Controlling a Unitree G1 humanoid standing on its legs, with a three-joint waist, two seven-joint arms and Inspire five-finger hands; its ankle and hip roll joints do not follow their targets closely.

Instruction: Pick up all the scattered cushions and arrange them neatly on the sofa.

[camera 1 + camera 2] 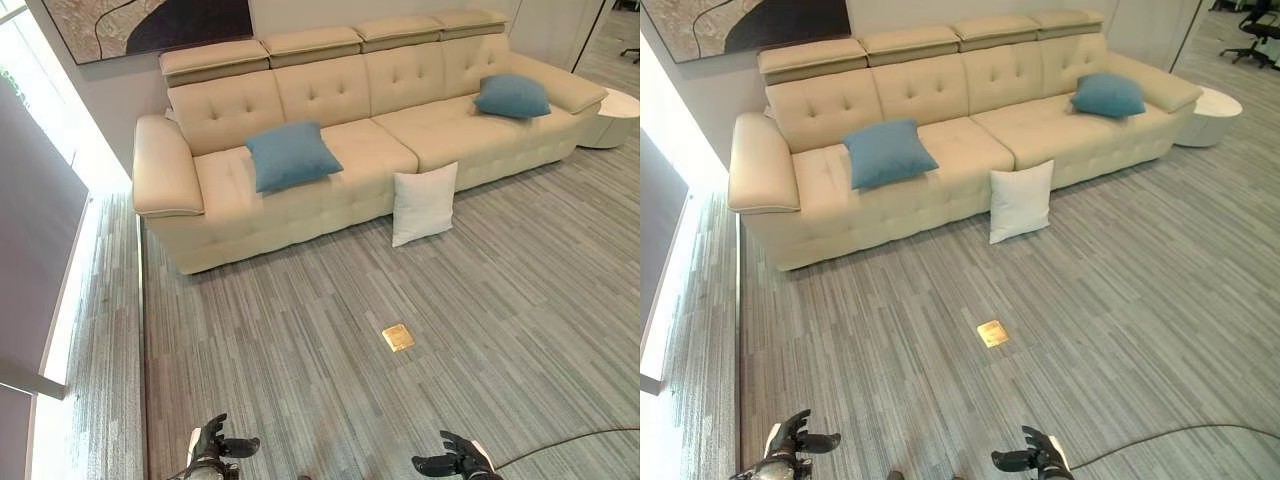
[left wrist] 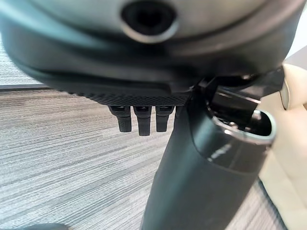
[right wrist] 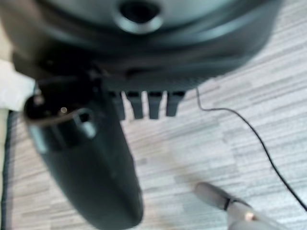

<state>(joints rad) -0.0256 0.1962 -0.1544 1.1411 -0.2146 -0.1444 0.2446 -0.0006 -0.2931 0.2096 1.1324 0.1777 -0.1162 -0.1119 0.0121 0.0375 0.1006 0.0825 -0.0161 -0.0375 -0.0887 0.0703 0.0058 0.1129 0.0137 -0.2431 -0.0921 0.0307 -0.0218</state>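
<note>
A white cushion stands on the carpet, leaning against the front of the long cream sofa. Two blue cushions lie on the seat: one towards the left end, tilted against the backrest, the other near the right end. My left hand and right hand hang low at the near edge of the view, far from the sofa. Both are open with nothing in them; the wrist views show straight fingers and a thumb over bare carpet.
A brass floor socket plate sits in the grey striped carpet between me and the sofa. A round white side table stands off the sofa's right end. A window wall runs along the left. An office chair stands far right.
</note>
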